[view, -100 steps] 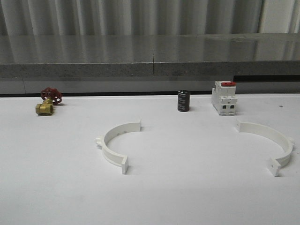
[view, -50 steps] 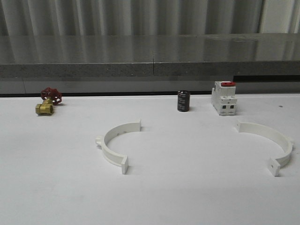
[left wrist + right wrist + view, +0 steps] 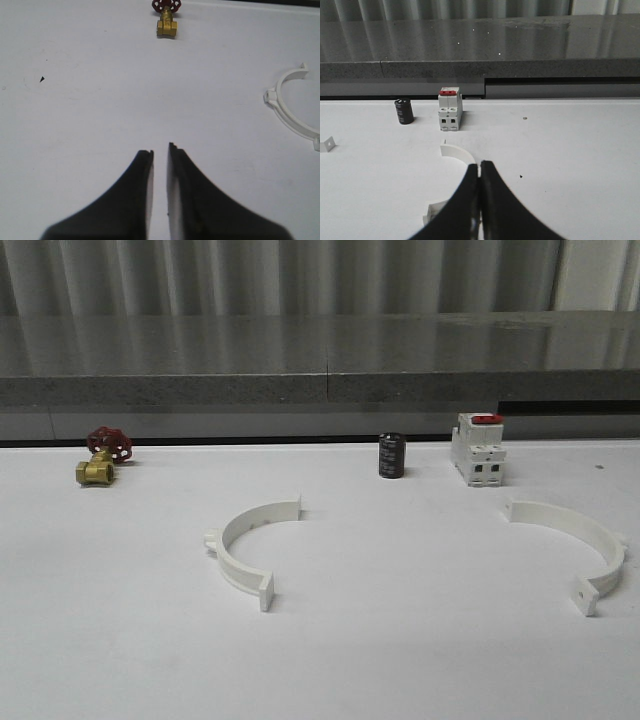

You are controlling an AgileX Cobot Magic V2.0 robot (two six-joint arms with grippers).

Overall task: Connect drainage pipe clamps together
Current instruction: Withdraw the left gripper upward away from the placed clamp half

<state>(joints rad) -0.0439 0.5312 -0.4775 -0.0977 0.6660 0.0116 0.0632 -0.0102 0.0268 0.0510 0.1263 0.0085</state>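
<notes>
Two white half-ring drainage pipe clamps lie flat and apart on the white table (image 3: 400, 640). The left clamp (image 3: 236, 558) opens to the right, and the right clamp (image 3: 597, 534) opens to the left. My left gripper (image 3: 160, 148) hangs over bare table with a narrow gap between its black fingers and nothing in it; the left clamp (image 3: 286, 110) lies off to its side. My right gripper (image 3: 480, 163) is shut, fingers pressed together, with nothing in it. The right clamp's arc (image 3: 460, 152) and one tab (image 3: 432, 211) show from behind its fingers.
A brass valve with a red handwheel (image 3: 103, 455) sits at the back left. A black cylinder (image 3: 391, 455) and a white blocky switch with a red top (image 3: 478, 448) stand at the back, just behind the right clamp. A grey ledge (image 3: 320, 380) runs behind the table.
The right clamp has not moved. The left clamp and the other objects have not moved.
</notes>
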